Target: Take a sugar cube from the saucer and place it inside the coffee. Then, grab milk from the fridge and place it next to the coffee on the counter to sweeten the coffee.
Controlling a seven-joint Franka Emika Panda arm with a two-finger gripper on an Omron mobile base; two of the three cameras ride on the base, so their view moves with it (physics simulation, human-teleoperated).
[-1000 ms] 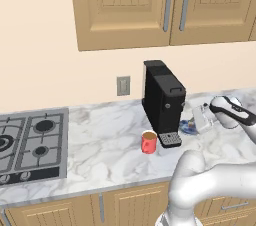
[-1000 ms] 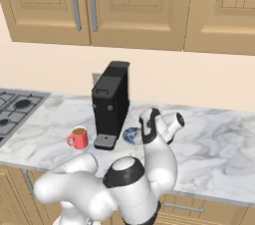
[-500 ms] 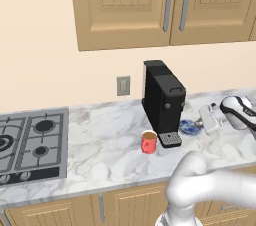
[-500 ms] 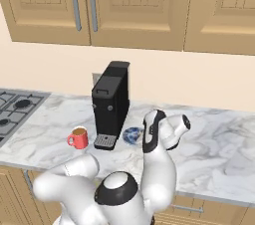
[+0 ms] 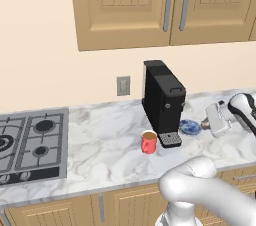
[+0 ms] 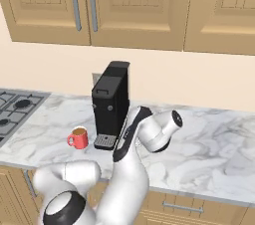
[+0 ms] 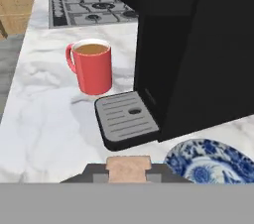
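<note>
The tool, pinching a pale sugar cube, hangs above the marble counter beside a blue saucer, the red coffee mug beyond.

red mug beside black coffee machine, blue saucer right of it, hand near saucer

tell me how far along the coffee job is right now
Done: in the hand view the end effector is shut on the sugar cube, lifted beside the blue saucer. In hand: carrying the cube toward the red mug, whose coffee shows nothing floating in it; the mug sits left of the black coffee machine. Left: drop the cube in, then fetch the milk and set it on the counter by the mug.
</note>
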